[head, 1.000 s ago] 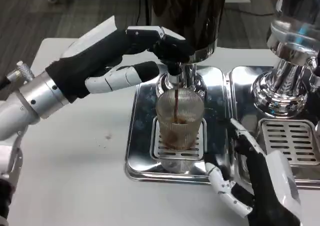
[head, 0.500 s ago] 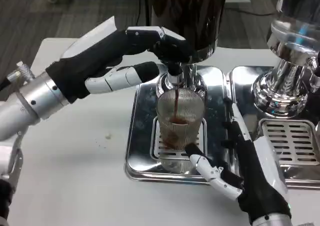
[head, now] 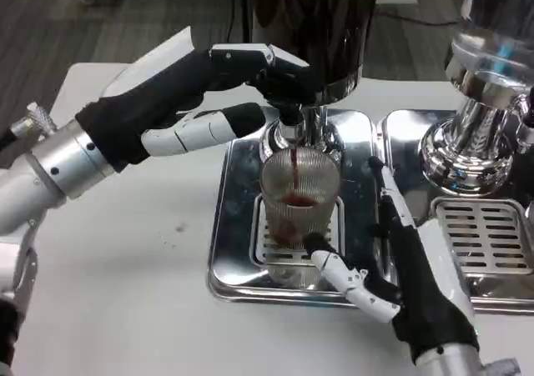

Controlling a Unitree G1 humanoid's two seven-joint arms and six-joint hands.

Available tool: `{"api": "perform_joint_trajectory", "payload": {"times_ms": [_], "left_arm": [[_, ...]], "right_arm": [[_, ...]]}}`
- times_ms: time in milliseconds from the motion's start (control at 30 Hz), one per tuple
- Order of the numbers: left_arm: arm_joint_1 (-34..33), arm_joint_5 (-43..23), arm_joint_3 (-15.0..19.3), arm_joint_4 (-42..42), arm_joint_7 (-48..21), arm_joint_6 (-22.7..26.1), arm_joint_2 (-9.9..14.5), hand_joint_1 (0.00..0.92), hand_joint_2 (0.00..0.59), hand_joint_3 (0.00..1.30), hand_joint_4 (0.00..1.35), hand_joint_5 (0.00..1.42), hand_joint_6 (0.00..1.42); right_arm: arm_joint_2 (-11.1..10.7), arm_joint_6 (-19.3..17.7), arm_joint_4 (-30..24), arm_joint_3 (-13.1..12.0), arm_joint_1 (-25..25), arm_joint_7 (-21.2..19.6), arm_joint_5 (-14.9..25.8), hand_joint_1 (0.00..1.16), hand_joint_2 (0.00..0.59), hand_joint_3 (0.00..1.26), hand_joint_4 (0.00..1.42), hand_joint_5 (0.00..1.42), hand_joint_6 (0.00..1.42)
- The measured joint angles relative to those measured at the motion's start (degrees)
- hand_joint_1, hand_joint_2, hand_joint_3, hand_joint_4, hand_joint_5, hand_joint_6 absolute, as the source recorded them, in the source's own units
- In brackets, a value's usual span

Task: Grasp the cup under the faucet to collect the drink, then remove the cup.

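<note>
Ribbed cup (head: 300, 205) stood on drip tray (head: 238, 226) under faucet (head: 294, 126), right hand (head: 400, 268) fingers (head: 342, 269) spread wide beside its base, contact unclear, left hand (head: 209, 92) fingers pressed the faucet lever.

A white table (head: 125, 293) stands on seemingly grey, dim carpet (head: 50, 34).
</note>
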Motion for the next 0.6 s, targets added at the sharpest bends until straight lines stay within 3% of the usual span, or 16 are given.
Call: {"api": "perform_joint_trajectory", "payload": {"times_ms": [167, 600], "left_arm": [[0.0, -0.1, -0.1, -0.1, 0.0, 0.0, 0.0, 0.0, 0.093, 0.41, 0.42, 0.41, 0.41], [-0.1, -0.1, 0.0, 0.5, 0.0, 0.0, 0.0, 0.0, 0.1, 0.41, 0.42, 0.41, 0.4]], "right_arm": [[0.5, 1.9, 4.0, 0.1, -4.8, 2.5, 2.3, 0.47, 0.196, 0.0, 0.0, 0.0, 0.24], [0.9, 2.2, 8.3, -0.3, -8.9, 2.4, 3.5, 0.48, 0.198, 0.0, 0.0, 0.0, 0.23]]}}
